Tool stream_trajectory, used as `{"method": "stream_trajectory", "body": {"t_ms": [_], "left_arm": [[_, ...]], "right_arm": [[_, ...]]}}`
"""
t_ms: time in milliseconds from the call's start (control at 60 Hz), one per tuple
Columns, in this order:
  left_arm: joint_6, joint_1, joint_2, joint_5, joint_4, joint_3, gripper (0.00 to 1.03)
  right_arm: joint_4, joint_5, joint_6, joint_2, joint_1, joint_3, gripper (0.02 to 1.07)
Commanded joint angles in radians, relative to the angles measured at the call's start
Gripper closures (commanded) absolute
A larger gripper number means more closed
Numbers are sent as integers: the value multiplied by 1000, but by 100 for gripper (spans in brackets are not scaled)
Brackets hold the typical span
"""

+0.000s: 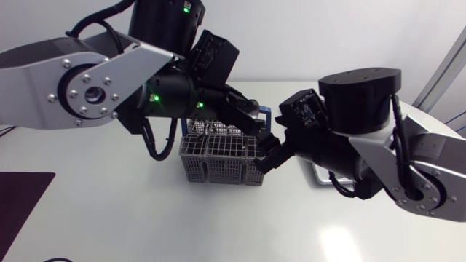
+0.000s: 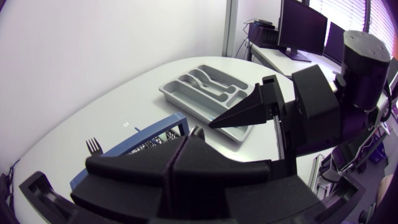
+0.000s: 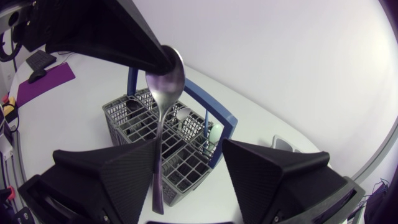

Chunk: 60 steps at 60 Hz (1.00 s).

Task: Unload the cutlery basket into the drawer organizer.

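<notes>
The grey cutlery basket (image 1: 218, 159) with a blue handle (image 3: 211, 109) stands mid-table and holds several pieces; a fork (image 2: 93, 146) sticks up from it. My left gripper (image 1: 251, 116) hangs above the basket, shut on the bowl end of a spoon (image 3: 166, 81). The spoon hangs handle-down between the fingers of my right gripper (image 3: 189, 149), close to one finger (image 3: 106, 180) and clear of the other, so that gripper is open. In the head view my right gripper (image 1: 266, 156) is at the basket's right side. The grey drawer organizer (image 2: 186, 81) lies beyond, with spoons in it.
A dark purple mat (image 1: 22, 196) lies at the table's left front. The organizer (image 1: 318, 177) is mostly hidden under my right arm in the head view. The table's curved far edge runs behind the organizer.
</notes>
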Motion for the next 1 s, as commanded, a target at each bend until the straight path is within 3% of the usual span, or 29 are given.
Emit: {"method": "stream_trajectory", "body": {"t_ms": [0,317,567,983], "left_arm": [[-30,-7,18,-4,-3,31,90],[-42,-7,37,-4,1,31,90],[-48,-3,37,-6,3,33,90],[-48,-8,30,-6,4,35,89]], "right_arm": [[38,32,1,18,15,5,47],[75,85,-16,33,64,-18,64],[78,102,-18,55,73,-31,88],[62,99,-13,58,75,-41,94]]}}
